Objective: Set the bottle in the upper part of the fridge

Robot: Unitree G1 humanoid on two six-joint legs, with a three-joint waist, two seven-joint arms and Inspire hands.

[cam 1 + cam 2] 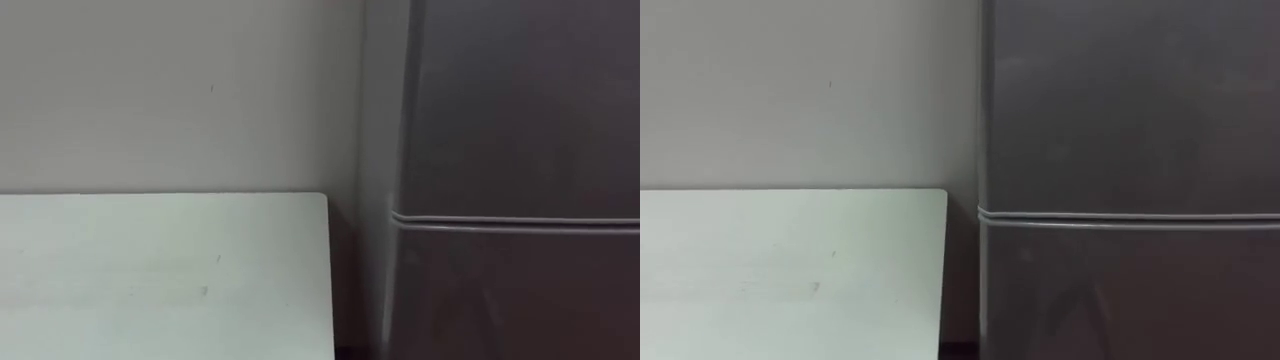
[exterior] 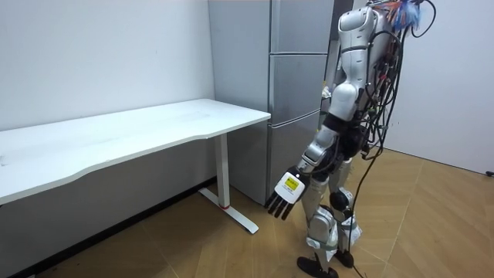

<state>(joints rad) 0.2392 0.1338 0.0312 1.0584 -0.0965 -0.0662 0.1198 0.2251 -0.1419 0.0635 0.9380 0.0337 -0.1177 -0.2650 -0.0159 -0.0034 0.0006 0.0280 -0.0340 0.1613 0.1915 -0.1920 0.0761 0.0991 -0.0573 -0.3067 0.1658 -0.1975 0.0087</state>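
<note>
Left hand point(image 2: 287, 197) hangs low at robot's side, fingers straight, holding nothing. Tall grey metal fridge point(image 2: 297, 93) ahead of it and higher, doors closed. White flat-topped table point(image 2: 154, 131) off to its left. Bottle's whereabouts: cannot tell.

fridge point(image 1: 520, 130) top cut off, table point(image 1: 160, 270) left end cropped
</note>
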